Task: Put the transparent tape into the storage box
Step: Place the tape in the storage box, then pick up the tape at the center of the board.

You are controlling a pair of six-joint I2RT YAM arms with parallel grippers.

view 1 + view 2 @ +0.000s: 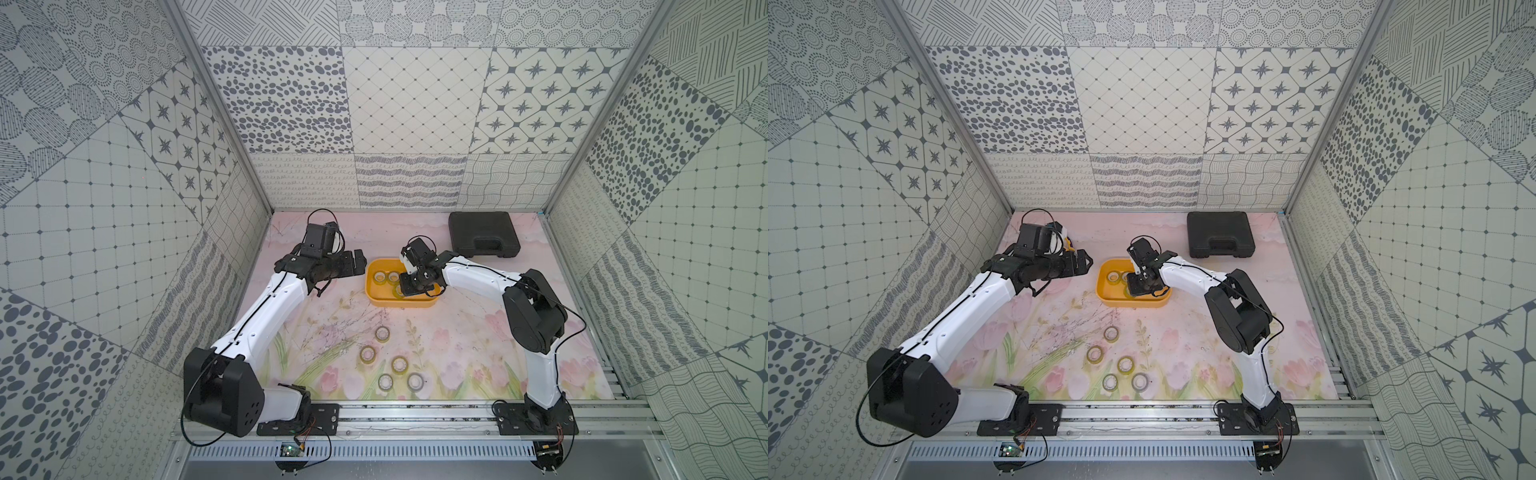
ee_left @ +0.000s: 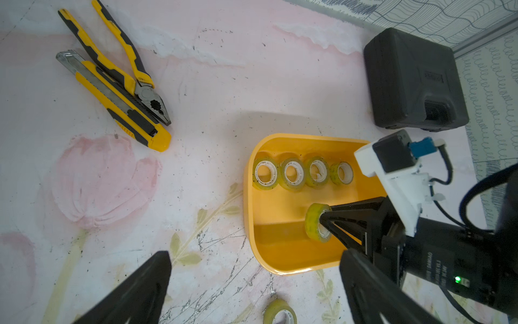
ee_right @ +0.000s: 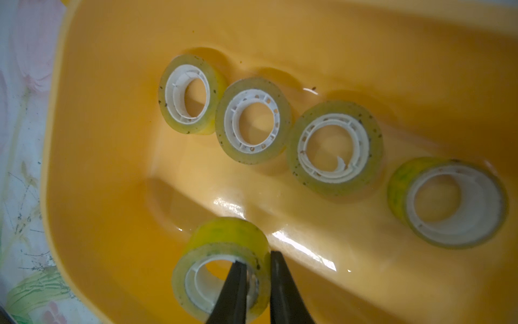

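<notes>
Transparent tape roll is pinched through its wall by the right gripper, low inside the storage box; left gripper is held open. Roll is judged light, stiff, slick: a wall grip via the core suits. Five loose rolls are noted at 6 o'clock of the box.

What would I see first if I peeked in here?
A bright yellow box sits mid-table. The right gripper pinches a tape roll over it, near four rolls in a row. Five more rolls lie on the flowery mat in front.
</notes>
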